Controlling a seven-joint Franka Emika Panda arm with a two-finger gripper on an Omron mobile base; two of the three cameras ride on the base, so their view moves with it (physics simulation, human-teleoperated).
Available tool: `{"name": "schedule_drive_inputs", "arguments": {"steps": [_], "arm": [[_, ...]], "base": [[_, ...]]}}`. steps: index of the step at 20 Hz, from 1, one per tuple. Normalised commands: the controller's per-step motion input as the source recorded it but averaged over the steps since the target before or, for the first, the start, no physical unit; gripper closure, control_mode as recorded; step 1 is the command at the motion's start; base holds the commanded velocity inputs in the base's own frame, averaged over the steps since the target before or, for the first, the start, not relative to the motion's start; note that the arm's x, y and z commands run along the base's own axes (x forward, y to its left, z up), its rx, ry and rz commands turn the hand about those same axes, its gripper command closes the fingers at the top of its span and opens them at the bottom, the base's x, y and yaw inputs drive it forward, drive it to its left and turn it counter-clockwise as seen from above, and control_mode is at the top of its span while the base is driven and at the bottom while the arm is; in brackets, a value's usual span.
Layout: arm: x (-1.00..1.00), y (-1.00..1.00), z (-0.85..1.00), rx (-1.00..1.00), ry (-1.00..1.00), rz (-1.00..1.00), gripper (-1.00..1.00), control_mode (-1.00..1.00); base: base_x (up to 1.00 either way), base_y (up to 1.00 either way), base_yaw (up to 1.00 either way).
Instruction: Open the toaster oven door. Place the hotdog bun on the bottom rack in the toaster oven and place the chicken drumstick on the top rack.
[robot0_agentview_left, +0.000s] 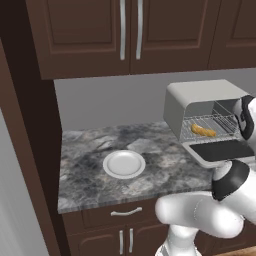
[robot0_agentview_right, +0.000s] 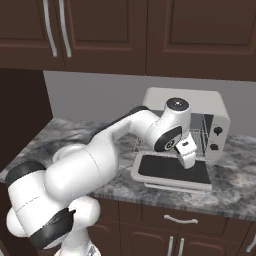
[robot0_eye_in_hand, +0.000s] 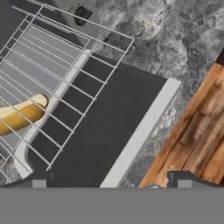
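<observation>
The toaster oven (robot0_agentview_left: 205, 100) (robot0_agentview_right: 186, 106) stands on the counter with its door (robot0_agentview_left: 220, 150) (robot0_agentview_right: 172, 169) folded down flat. Inside it, the hotdog bun (robot0_agentview_left: 204, 131) (robot0_eye_in_hand: 21, 114) lies on a wire rack (robot0_agentview_left: 212, 127). In the hand view, thin wires of a rack (robot0_eye_in_hand: 65, 74) cross over the bun. My gripper (robot0_agentview_right: 187, 157) (robot0_eye_in_hand: 111, 180) hangs open just above the lowered door, in front of the oven mouth, with nothing between its fingertips (robot0_eye_in_hand: 183, 178). The chicken drumstick is out of view.
A white plate (robot0_agentview_left: 124, 164) sits on the grey marble counter (robot0_agentview_left: 85, 165) left of the oven. Dark wood cabinets (robot0_agentview_left: 130, 35) hang overhead. Past the counter edge, wooden floor (robot0_eye_in_hand: 197, 127) shows in the hand view.
</observation>
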Motion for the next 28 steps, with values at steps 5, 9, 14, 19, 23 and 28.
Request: {"name": "schedule_drive_inputs", "arguments": {"steps": [5, 9, 14, 19, 23, 28], "arm": [[-0.50, 0.96, -0.02, -0.02, 0.00, 0.33, -1.00, -1.00], [0.00, 1.00, 0.00, -0.09, 0.08, 0.32, -1.00, -1.00], [-0.03, 0.97, -0.09, -0.13, 0.01, 0.26, -1.00, -1.00], [-0.04, 0.71, -0.50, 0.00, 0.01, 0.15, -1.00, -1.00], [0.00, 0.12, -0.04, 0.00, 0.01, 0.02, -1.00, -1.00], [0.00, 0.00, 0.00, 0.00, 0.00, 0.00, -1.00, -1.00]], "base": [[0.00, 0.00, 0.00], [0.00, 0.00, 0.00], [0.00, 0.00, 0.00], [0.00, 0.00, 0.00], [0.00, 0.00, 0.00], [0.00, 0.00, 0.00]]}}
